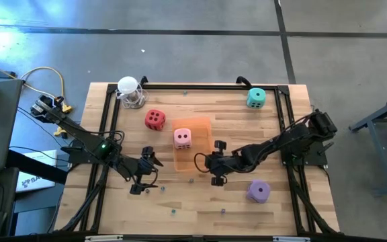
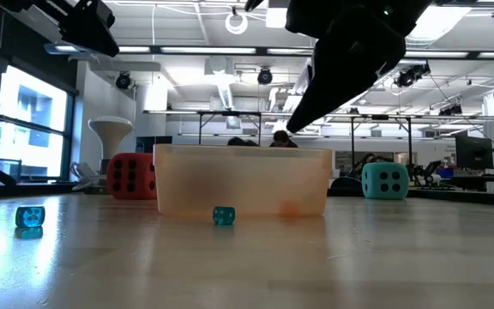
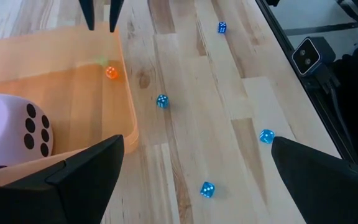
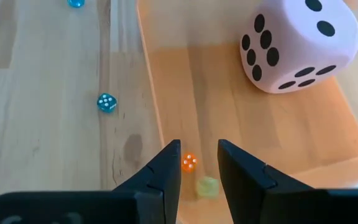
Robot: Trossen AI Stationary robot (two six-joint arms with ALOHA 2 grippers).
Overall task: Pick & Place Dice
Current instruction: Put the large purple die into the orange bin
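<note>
Inside orange tray [image 1: 200,125]: pink die [image 1: 183,138].

Four large soft dice. The pink die [image 1: 183,138] rests inside the orange tray [image 1: 203,124], six-pip face to one side. The red die [image 1: 155,119] lies on the counter [image 1: 274,128] just beside the tray. The teal die [image 1: 256,98] sits near the far right corner. The purple die [image 1: 259,191] lies near the right front edge.

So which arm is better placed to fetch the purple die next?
Probably the right. The right gripper sits beside the orange tray, same side as the purple die; the left gripper is across the tray, farther off.
</note>
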